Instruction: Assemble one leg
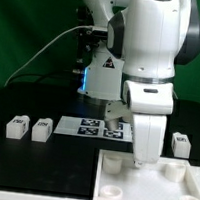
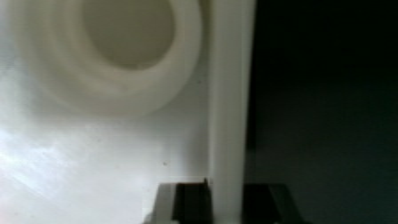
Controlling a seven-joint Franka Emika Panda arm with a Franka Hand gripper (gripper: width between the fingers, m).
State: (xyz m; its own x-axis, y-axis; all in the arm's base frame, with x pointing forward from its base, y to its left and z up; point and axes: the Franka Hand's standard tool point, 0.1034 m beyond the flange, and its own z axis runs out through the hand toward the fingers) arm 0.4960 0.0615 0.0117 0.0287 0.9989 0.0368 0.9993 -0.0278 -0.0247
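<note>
Wrist view showed the jaws set one on each side of the upright rim (image 2: 231, 100) of the white panel (image 2: 71, 150), beside a round corner hole (image 2: 134, 40), with the black bench (image 2: 338, 100) beyond. Whether they were pinching the rim or merely straddling it could not be told.

From the exterior view, the arm (image 1: 144, 53) stood over the panel's far edge, at the near right of the bench. No leg was in hand. The closest leg (image 1: 180, 144) lay just beyond the panel's far right corner. The far-left leg (image 1: 16, 127) and the second leg (image 1: 41, 129) sat well apart from it on the exterior view's left, and the marker board (image 1: 100, 126) lay between. A fourth was not visible.

The step appeared to be positioning the panel, ahead of any leg work. The next move would likely call for a firm hold on the rim and a steady slide, then a release before reaching for a leg. The panel's rimmed recess, the only tray-like thing in sight, held no loose parts.
</note>
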